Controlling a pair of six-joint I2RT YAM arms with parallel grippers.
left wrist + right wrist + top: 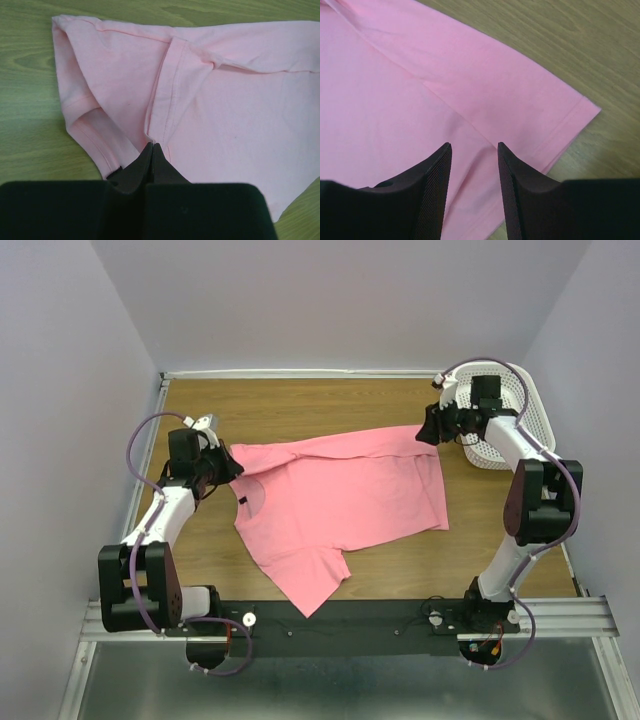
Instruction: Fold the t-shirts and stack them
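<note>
On the table point(300, 405), the t-shirt point(340, 502) lies barely folded: left gripper point(152, 146) pinched tight on its shoulder cloth, right gripper point(474, 146) parted, empty above the hem; stacking undone.

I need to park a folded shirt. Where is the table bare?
Bare table: the far strip between back wall and t-shirt; near right, between its hem and the right arm. Crowded: far-right corner, with white mesh basket and right gripper.

Pink t-shirt point(225, 125): lies on wooden worktop point(30, 150). Hemmed sleeve at left. Raised seam fold runs down to left hand point(152, 148), black fingers pinched together on the cloth.
</note>
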